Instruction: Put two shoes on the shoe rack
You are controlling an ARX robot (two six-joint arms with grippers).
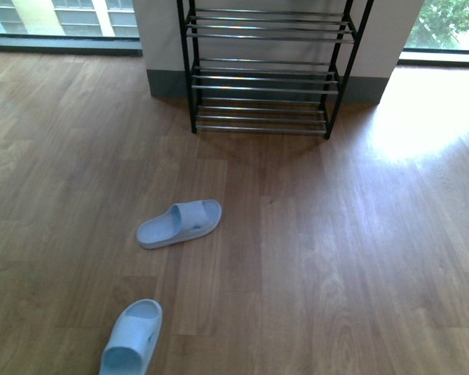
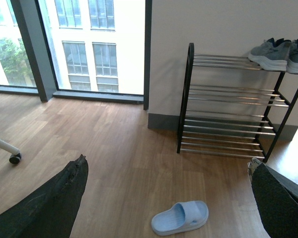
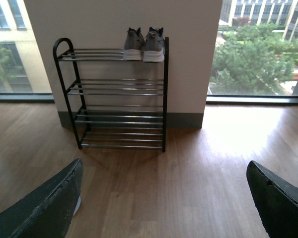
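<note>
Left gripper, right gripper: jaws apart

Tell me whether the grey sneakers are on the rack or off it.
On. Both grey sneakers stand side by side on the top shelf of the shoe rack, seen in both wrist views.

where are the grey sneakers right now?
The grey sneakers sit side by side on the top shelf of the shoe rack, at its end nearer the tree-side window, per both wrist views; the front view cuts that shelf off.
</note>
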